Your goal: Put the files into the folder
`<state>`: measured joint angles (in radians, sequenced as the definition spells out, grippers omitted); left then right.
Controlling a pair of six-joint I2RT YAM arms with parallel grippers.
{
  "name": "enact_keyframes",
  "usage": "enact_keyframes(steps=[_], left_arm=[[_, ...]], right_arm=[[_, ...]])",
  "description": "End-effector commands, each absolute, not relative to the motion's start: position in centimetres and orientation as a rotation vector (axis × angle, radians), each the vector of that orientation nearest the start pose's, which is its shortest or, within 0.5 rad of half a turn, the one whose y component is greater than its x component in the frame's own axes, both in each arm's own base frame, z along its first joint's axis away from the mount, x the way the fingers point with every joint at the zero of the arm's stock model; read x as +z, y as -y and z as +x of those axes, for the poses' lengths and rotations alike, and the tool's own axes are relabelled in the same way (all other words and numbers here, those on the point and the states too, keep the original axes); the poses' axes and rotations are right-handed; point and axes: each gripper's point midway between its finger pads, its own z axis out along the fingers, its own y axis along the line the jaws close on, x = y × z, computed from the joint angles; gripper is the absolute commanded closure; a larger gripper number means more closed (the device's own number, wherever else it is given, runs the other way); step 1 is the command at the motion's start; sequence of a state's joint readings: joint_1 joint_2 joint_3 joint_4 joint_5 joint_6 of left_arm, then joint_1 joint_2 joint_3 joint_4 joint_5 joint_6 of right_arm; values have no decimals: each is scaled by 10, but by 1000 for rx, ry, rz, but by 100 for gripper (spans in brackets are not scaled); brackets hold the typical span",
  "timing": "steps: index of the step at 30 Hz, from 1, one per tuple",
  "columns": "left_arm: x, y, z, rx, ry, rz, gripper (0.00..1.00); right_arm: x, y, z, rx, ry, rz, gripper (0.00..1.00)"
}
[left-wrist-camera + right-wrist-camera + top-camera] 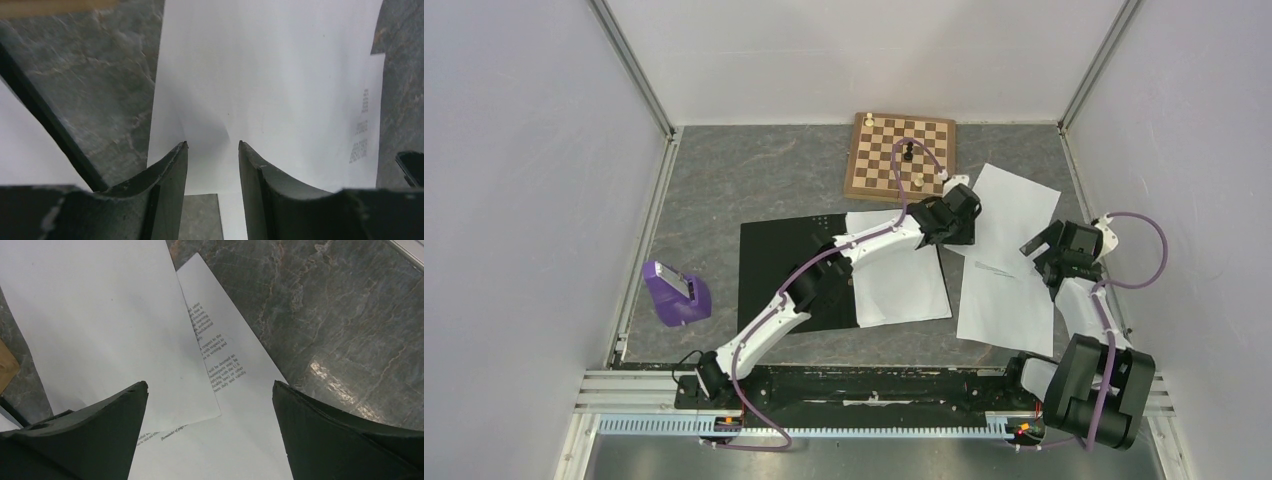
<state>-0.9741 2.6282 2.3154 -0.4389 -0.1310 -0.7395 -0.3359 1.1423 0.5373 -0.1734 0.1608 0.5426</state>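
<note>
Two files [1004, 300] lay overlapped just right of the folder [774, 270], the upper one slanted to the folder's edge. Left gripper [212, 145], half-open and empty, hung just inside their folder-side edge; right gripper [210, 385] hung wide open, empty, above them.

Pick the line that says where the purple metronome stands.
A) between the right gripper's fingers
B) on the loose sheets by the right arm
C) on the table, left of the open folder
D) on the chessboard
C: the purple metronome stands on the table, left of the open folder and apart from it.
</note>
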Motion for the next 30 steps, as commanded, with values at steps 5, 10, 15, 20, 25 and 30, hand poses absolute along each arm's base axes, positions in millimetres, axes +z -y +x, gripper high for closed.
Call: enact_keyframes(steps=[5,10,15,20,25,30], left_arm=[[26,554,286,-730,-2581,376,51],[39,552,261,-775,-2604,488,52],[74,542,255,-791,-2553,571,52],[123,546,263,-847,-2438,608,49],[124,538,303,-701,-2378,538,47],[88,533,327,-643,-2441,474,40]], right_arm=[[56,113,259,-114,-2080,1086,2],[53,112,252,-120,-2094,1084,2],[54,119,246,-181,-2093,1072,2],[61,133,243,-262,-2077,1081,2],[44,138,233,-242,-2096,1148,2],[26,132,230,-122,-2092,1193,2]])
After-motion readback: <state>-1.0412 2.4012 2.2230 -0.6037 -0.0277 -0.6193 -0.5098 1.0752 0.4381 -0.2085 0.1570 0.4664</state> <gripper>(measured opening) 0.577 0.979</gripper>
